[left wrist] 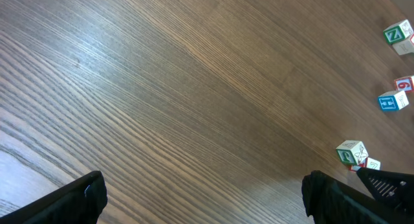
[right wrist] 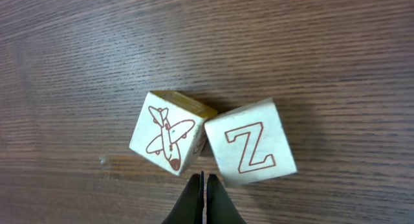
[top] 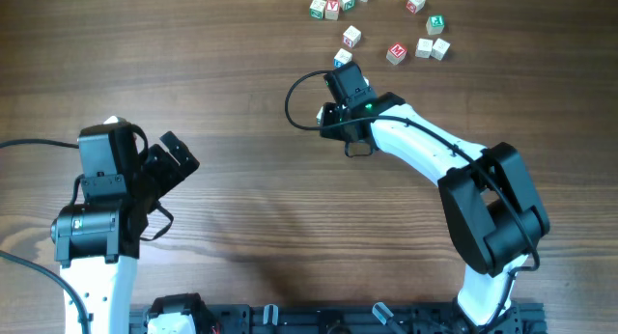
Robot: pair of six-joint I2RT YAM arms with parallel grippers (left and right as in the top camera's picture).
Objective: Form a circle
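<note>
Directly ahead of the closed, empty right claw (right wrist: 204,179), the plane cube (right wrist: 169,140) and Z cube (right wrist: 251,145) touch. Beyond them lies the circle (top: 423,48); the wide-spread left claw (top: 172,163) sits well apart.

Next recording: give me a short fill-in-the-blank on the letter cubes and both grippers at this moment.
1. The whitish wooden cube touching the airplane-picture wooden cube shows the outlined letter ___.
2. The right gripper, aimed where those two cubes meet, has its jaws ___.
3. The left gripper, over the brown wooden table, has its jaws ___.
Missing words: Z; shut; open.
</note>
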